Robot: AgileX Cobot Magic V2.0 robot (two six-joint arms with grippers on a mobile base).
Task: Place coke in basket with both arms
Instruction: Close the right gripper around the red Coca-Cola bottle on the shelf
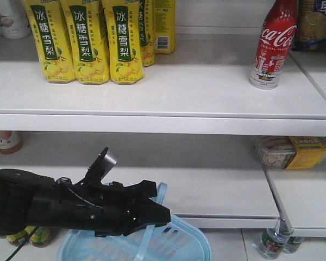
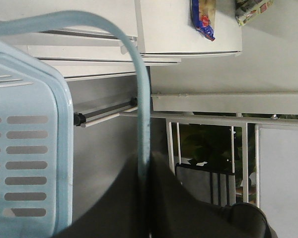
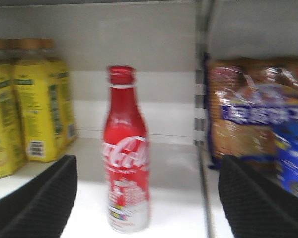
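Note:
The coke (image 1: 271,46), a slim red bottle with white script, stands upright at the right of the upper shelf. In the right wrist view it (image 3: 125,148) stands ahead of my right gripper (image 3: 149,168), a little left of centre. That gripper is open and empty, its black fingers (image 3: 44,198) wide apart and short of the bottle. It is out of the front view. The light blue basket (image 1: 179,239) hangs low at the front. My left gripper (image 1: 152,215) is shut on its strap handle (image 2: 141,99), with the slotted wall (image 2: 30,148) beside it.
Several yellow pear-drink cartons (image 1: 87,41) stand at the upper shelf's left. Biscuit packs (image 3: 253,114) sit beyond a metal divider (image 3: 202,99) right of the coke. A packaged food tray (image 1: 293,152) lies on the lower shelf, and bottles (image 1: 271,242) stand below it.

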